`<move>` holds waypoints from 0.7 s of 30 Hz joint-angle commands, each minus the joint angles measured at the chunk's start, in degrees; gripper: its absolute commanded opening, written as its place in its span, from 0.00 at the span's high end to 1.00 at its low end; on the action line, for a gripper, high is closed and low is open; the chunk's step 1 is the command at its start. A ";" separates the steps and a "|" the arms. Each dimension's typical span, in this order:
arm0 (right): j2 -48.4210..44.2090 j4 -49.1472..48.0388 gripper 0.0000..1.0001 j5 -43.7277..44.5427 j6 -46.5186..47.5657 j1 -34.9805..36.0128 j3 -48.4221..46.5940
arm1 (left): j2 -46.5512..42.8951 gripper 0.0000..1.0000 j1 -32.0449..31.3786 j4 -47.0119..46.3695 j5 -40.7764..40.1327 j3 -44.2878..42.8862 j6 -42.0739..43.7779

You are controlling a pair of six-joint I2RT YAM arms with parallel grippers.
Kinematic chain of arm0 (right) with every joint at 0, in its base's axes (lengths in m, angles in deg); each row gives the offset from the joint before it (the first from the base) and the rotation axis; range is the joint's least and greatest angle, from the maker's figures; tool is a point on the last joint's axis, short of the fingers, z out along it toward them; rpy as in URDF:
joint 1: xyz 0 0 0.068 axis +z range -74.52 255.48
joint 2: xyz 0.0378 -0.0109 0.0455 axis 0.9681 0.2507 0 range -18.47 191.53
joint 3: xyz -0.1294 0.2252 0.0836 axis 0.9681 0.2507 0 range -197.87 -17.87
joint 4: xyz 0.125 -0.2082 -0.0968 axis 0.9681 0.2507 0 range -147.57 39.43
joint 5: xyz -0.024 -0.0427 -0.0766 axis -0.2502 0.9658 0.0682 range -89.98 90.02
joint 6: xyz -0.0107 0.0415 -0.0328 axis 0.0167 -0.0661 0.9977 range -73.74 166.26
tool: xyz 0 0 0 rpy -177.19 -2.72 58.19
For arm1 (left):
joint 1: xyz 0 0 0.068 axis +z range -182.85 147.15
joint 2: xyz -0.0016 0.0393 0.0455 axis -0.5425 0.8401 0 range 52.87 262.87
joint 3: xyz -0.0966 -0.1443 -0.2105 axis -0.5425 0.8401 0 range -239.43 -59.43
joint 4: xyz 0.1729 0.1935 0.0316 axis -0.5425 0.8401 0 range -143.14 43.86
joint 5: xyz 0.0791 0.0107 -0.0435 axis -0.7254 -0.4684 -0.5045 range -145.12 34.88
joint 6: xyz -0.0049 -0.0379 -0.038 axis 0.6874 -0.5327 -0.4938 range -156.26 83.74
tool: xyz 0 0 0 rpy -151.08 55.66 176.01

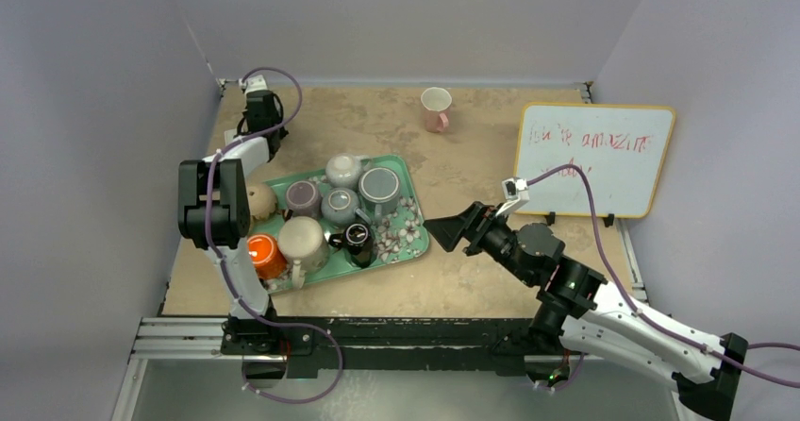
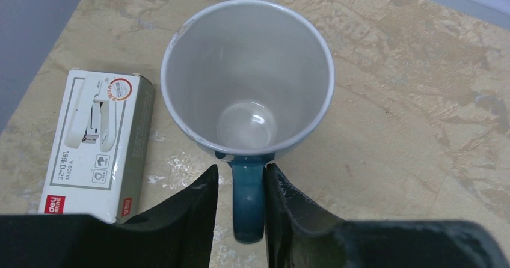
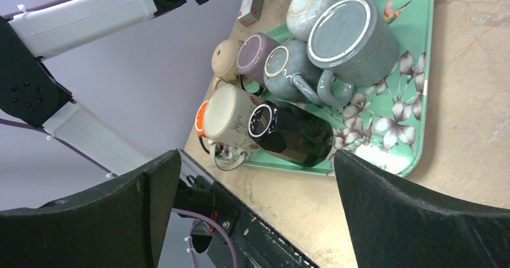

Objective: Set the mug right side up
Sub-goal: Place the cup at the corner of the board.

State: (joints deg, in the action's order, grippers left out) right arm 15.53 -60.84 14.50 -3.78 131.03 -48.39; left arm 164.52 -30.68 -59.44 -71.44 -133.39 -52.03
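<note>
Far left, one stapler box (image 2: 96, 142) lies flat on the counter (image 2: 409, 100), just beside the mug (image 2: 246, 70). And the mug stands in the far left corner, mouth up, base on the counter by the look of it. So the turn itself looks done!

The left fingers (image 2: 198, 208) flank its dark blue handle, one each side. There's a sliver of gap on one side, so I cannot tell whether they are pinching or already slack.

The job now, I'd say, is a clean let-go. Spread both fingers evenly and back straight off along the handle's line. Don't twist, or the handle may catch, swinging the mug into the box or tipping it.

Moving right, one green floral tray (image 1: 410, 232) carries eight mugs, packed touching. Most look bottom-up, and the black one does too.

Further right and far back, one pink mug (image 1: 436, 109) stands alone. That makes ten mugs in all.

Then the right fingers (image 3: 397, 208) are spread wide and carry nothing, hovering off the tray's right edge. Last, one whiteboard (image 1: 594, 157) sits at far right.
</note>
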 commanded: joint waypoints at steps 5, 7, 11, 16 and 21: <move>-1.62 1.02 0.01 2.25 1.58 -0.01 -3.51 | -1.55 0.58 0.06 1.77 1.62 -3.41 -1.19; -2.43 2.23 0.01 2.47 1.35 -0.07 -3.99 | -2.02 0.55 0.09 3.54 2.00 -3.84 -1.67; -4.11 3.17 0.01 2.36 0.81 -0.01 -3.84 | -3.22 0.53 0.11 5.98 3.34 -3.62 -2.83; -4.93 4.99 0.01 2.48 0.13 0.00 -3.58 | -4.74 0.52 0.05 10.65 5.21 -3.99 -4.33; -3.15 7.58 0.01 2.83 0.38 -0.02 -4.44 | -9.13 0.45 0.10 14.36 8.00 -4.21 -6.31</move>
State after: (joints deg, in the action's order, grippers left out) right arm 11.13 -55.66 15.64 -3.60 131.03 -49.81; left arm 161.66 -30.68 -47.77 -66.58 -134.67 -55.79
